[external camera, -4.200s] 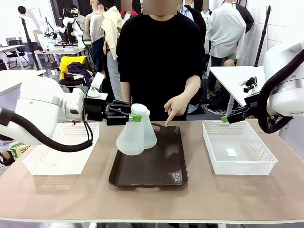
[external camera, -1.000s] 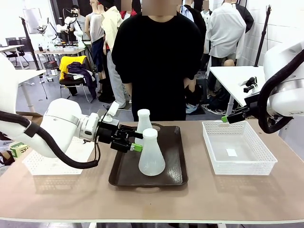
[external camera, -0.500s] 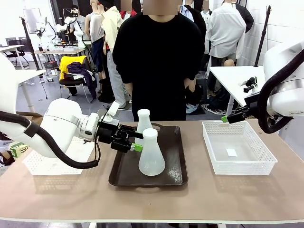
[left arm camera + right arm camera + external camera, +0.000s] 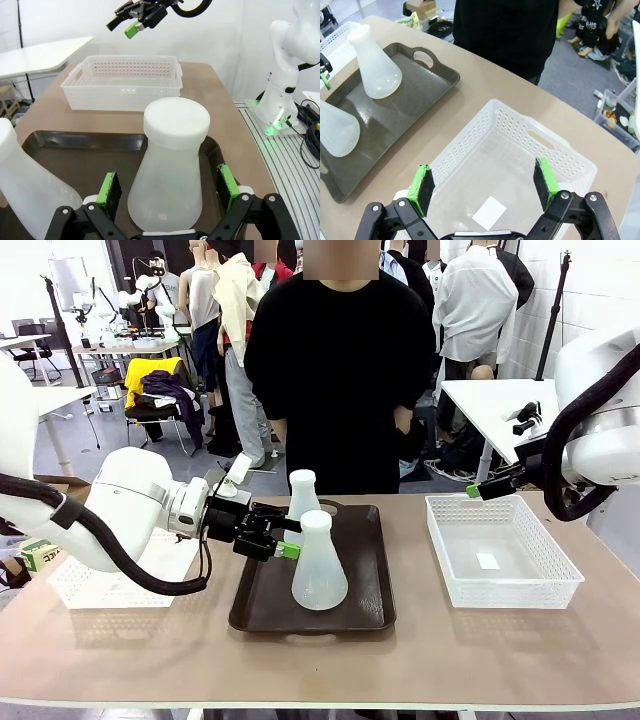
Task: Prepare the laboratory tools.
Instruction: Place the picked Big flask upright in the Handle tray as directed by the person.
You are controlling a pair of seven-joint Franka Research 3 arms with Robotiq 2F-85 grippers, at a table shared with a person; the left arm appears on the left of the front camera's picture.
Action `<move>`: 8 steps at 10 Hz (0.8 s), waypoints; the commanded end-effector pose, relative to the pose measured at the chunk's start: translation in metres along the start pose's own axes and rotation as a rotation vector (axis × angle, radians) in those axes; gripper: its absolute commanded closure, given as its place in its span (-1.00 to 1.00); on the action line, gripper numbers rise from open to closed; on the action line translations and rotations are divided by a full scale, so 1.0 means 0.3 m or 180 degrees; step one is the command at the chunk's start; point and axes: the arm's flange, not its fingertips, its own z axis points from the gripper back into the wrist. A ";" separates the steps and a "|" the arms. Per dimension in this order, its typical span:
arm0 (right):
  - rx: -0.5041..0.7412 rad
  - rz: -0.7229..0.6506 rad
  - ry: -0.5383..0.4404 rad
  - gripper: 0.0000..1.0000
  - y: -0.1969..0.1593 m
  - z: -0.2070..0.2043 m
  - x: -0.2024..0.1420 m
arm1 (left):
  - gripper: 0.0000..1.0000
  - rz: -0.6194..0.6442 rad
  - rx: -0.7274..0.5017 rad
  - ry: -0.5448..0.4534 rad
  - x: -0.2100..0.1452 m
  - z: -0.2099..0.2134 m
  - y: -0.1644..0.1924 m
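You have a tan table (image 4: 500, 650) with a smooth top; behind its far edge a person in black (image 4: 338, 370) stands, and further back the room is busy with other tables, chairs and people. A dark brown tray (image 4: 365, 585) with cut-out handles lies at the middle of the table; a white lattice basket (image 4: 505, 558) sits near the right edge, and a second basket (image 4: 100, 585) lies near the left edge, partly behind the arm.

Both flasks stand upright on the tray; the near flask (image 4: 320, 565) is at its middle, and the far flask (image 4: 301, 495) is close to the tray's far edge. They are translucent whitish plastic, wide at the base and narrow at the neck.

The left gripper (image 4: 285, 538) reaches in from the left; in the left wrist view you see its green pads spread wide on both sides of the near flask (image 4: 170, 170), not touching it. The right gripper (image 4: 474, 490) hangs above the right basket; in the right wrist view its jaws are also wide apart, with the basket (image 4: 520, 150) below, which holds a small white label (image 4: 489, 212).
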 end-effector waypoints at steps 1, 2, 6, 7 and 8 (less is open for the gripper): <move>-0.0002 -0.0005 0.0002 -1.00 -0.001 0.002 -0.003 | -1.00 -0.0045 -0.0025 -0.0030 0.003 0.000 -0.001; -0.0002 -0.0005 0.0002 -1.00 -0.001 0.002 -0.003 | -1.00 -0.0045 -0.0025 -0.0030 0.003 0.000 -0.001; -0.0002 -0.0005 0.0002 -1.00 -0.001 0.002 -0.003 | -1.00 -0.0045 -0.0025 -0.0030 0.003 0.000 -0.001; -0.0002 -0.0005 0.0002 -1.00 -0.001 0.002 -0.003 | -1.00 -0.0045 -0.0025 -0.0030 0.003 0.000 -0.001; -0.0002 -0.0005 0.0002 -1.00 -0.001 0.002 -0.003 | -1.00 -0.0045 -0.0025 -0.0030 0.003 0.000 -0.001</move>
